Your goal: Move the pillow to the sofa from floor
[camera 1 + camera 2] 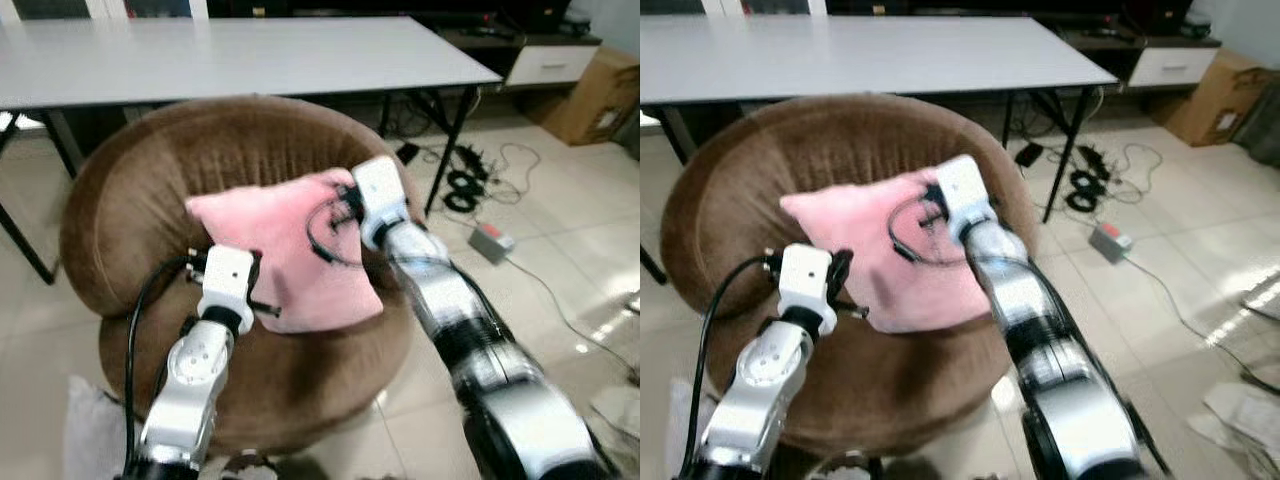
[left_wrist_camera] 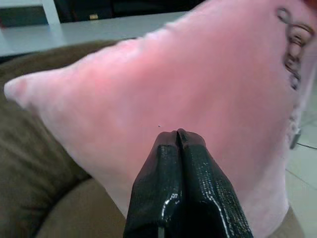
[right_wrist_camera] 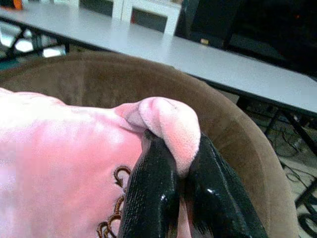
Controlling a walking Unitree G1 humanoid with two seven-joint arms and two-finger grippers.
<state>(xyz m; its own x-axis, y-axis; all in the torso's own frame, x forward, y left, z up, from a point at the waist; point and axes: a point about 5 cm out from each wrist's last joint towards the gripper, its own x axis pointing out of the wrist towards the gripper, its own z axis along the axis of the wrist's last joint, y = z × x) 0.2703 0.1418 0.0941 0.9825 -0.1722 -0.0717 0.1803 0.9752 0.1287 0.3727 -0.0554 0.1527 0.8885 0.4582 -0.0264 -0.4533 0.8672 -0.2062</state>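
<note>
A pink pillow (image 1: pixel 290 250) with dark embroidery is held above the seat of a round brown sofa chair (image 1: pixel 150 170), tilted toward its backrest. My right gripper (image 3: pixel 179 148) is shut on the pillow's upper right corner, with a fold of fabric pinched between the fingers (image 3: pixel 148 188). At the pillow's lower left edge my left gripper (image 2: pixel 177 135) has its fingers (image 2: pixel 163 188) pressed together, tips in front of the pink fabric. I see no fabric between them. Both silver arms reach in from the front of the chair.
A long white table (image 1: pixel 250 50) stands right behind the chair. Cables (image 1: pixel 470 180) and a power strip (image 1: pixel 490 240) lie on the tiled floor to the right. A cardboard box (image 1: pixel 600 95) and a white cabinet (image 1: pixel 550 62) stand at the far right.
</note>
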